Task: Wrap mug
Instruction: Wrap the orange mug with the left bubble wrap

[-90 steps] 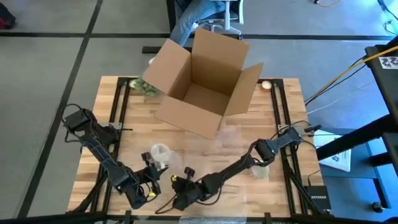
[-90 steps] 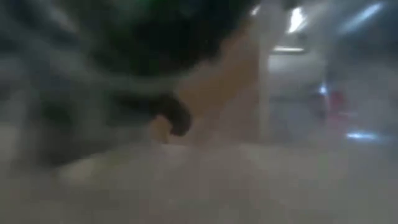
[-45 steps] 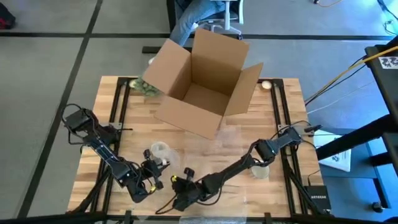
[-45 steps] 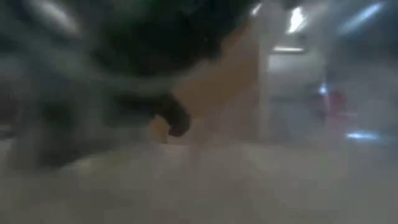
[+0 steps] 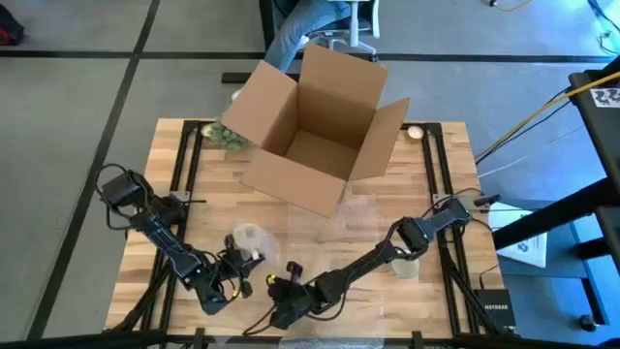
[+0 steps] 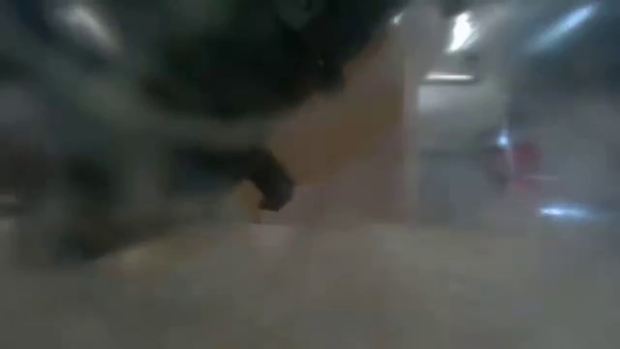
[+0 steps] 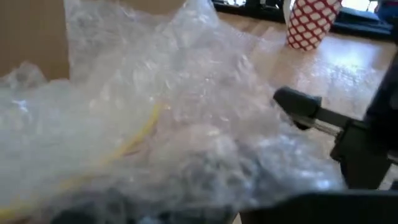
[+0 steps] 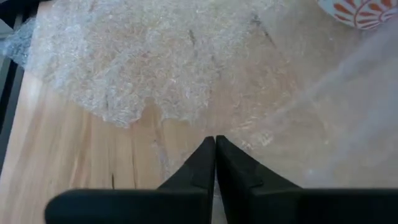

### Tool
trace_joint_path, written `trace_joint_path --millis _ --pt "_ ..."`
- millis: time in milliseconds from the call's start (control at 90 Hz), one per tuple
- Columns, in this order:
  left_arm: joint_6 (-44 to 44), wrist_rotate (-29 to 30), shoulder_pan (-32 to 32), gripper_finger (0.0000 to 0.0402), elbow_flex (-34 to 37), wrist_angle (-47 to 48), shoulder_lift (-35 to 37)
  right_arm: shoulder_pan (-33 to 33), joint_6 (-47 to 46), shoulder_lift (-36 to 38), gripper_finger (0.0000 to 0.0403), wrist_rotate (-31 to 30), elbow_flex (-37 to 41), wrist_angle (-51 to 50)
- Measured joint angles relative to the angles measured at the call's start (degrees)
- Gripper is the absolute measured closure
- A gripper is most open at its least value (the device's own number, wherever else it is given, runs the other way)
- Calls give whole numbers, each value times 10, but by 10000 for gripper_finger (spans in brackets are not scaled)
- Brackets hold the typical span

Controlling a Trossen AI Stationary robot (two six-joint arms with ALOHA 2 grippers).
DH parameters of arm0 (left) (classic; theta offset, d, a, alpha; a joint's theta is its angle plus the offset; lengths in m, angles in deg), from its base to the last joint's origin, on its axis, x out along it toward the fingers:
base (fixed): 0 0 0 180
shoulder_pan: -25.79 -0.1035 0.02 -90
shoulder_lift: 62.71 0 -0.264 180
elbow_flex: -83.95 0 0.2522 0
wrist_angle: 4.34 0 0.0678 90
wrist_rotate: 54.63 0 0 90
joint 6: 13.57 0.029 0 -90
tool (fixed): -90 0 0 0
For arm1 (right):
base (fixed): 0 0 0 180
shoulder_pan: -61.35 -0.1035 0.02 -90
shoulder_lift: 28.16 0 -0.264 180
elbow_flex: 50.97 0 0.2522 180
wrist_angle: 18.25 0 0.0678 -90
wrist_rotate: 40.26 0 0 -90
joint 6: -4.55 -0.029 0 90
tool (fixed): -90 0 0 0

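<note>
Since a second ago the left gripper (image 5: 235, 272) has crept right, toward the wrapped bundle.

Its fingers are buried in bubble wrap (image 7: 186, 118); whether they grip, I can't tell. The mug (image 5: 250, 238) sits swaddled near the table's (image 5: 320, 233) front, left of centre. The right gripper (image 8: 215, 149), jaws pressed together and empty, hovers over a flat sheet. Wrapping looks under way; next comes folding loose film snugly around.

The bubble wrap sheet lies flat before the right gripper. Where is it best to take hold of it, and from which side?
Probably the bubble wrap sheet is best pinched at its ragged free edge, coming low from the bare table side: it lies flat, so only the border offers a hold. The right gripper has its jaws shut.
</note>
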Motion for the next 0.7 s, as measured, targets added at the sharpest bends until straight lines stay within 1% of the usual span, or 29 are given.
trace_joint_path --millis 78,156,256,378,533,611,700 --pt "43 -10 -1 386 1 -23 -1 0 1 0 402 0 0 0" --pt "78 -37 -1 374 -3 -40 -2 0 1 0 402 0 0 0" --pt "111 -81 -1 345 -15 -49 -2 0 1 0 402 0 0 1" --pt "147 -120 4 305 -24 -48 4 1 1 0 402 8 0 2" --pt "166 -134 21 272 -24 -43 32 1 0 0 402 15 0 2" --pt "176 -141 31 266 -25 -30 52 1 0 0 402 21 0 3" --pt "175 -135 42 265 -25 -4 76 1 0 0 402 26 0 6"
